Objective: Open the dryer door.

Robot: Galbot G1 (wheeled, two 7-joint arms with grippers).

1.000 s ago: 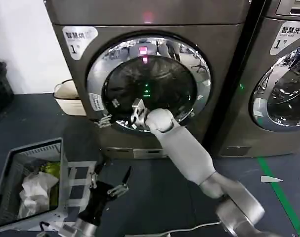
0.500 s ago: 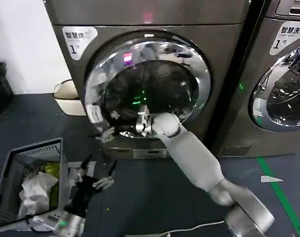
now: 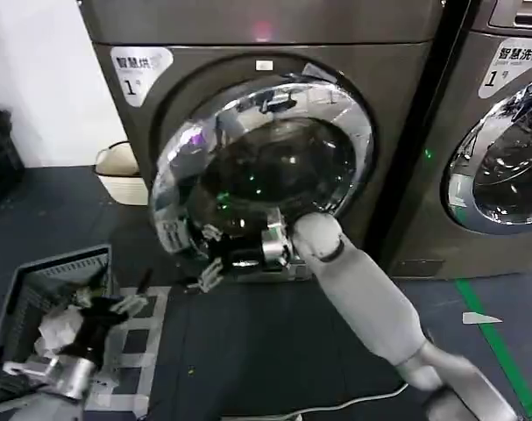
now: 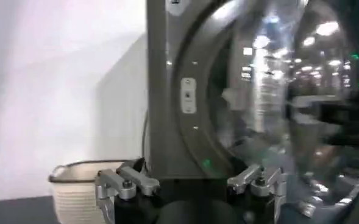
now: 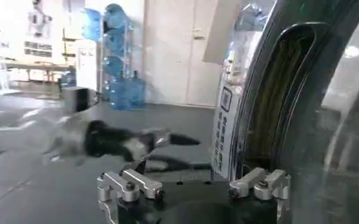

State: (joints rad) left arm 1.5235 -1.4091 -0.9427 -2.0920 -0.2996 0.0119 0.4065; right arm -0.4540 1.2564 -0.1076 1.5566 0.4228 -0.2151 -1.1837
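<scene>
My right claw (image 3: 215, 263), fingers spread and gripping nothing, hooks the low edge of the dryer door (image 3: 261, 158), which stands partly ajar. Being only hooked, it may slip off.

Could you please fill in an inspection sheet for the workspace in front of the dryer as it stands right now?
Surface: dark floor, with white tape marks at the robot's left.
Job's things: dryer, sticker marked 1; dryer door ajar, its left edge swung out from the front.
Clutter: grey basket holding laundry; white tub beside the dryer.
Grippers: right gripper open at the door's lower left rim; left gripper open, low over the basket's edge.
Cables: white cable on the floor.
Surroundings: neighbouring machine, door closed; green floor stripe; white wall.
</scene>
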